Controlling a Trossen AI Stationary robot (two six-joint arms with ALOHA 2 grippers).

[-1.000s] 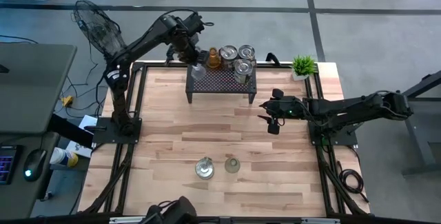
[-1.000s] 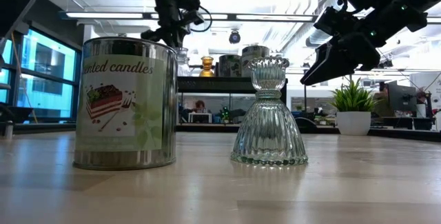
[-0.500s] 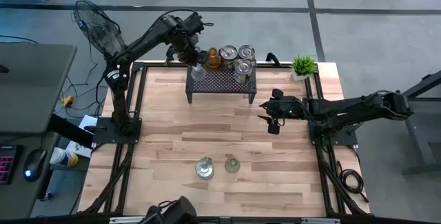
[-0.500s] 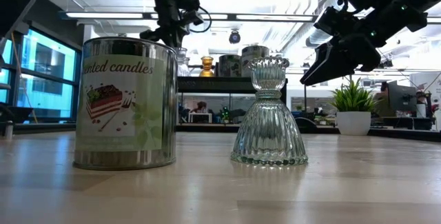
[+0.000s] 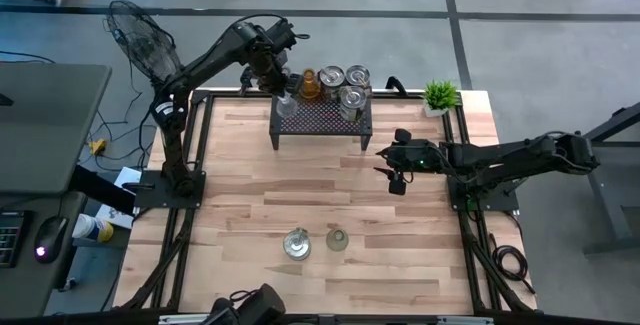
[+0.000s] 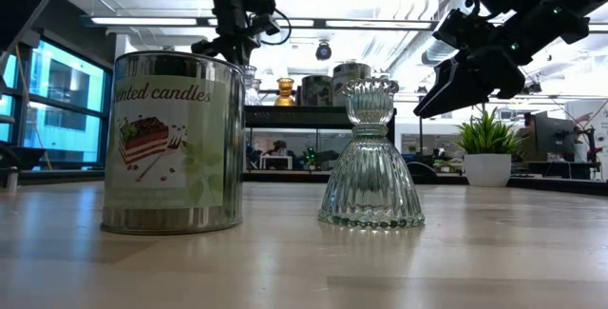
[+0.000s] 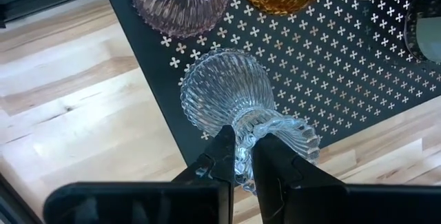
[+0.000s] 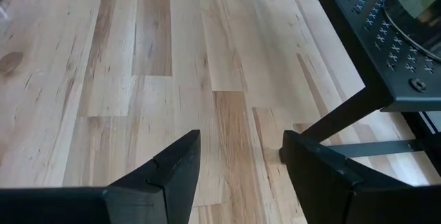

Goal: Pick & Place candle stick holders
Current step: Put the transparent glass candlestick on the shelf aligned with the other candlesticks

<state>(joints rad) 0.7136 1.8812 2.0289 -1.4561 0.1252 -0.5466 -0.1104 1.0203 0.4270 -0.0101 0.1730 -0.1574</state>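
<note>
A black perforated shelf [image 5: 320, 120] stands at the table's far side. It carries an amber candle stick holder [image 5: 310, 85], a pinkish one [image 7: 182, 3] and silvery tins [image 5: 345, 80]. My left gripper [image 5: 283, 87] reaches down over the shelf's left end, shut on a clear ribbed glass holder [image 7: 224, 93]. Near the table's front edge stand a candle tin [image 5: 296, 243] and another clear ribbed holder [image 5: 336, 237], both on their bases. My right gripper [image 5: 393, 170] hovers open above the table right of centre, with nothing between its fingers. My left gripper pinches the scalloped rim of the clear holder's upper cup [image 7: 242, 136] between its two fingers. It comes from above, pointing steeply down. The holder stays upright, its bell-shaped foot [image 7: 213, 89] over the shelf's left near corner. Whether the foot rests on the shelf, I cannot tell.
A small potted green plant [image 5: 440, 95] stands at the far right corner. Black frame rails [image 5: 200, 165] run along the table's left and right edges. Bare wood lies between the shelf and the two things at the front.
</note>
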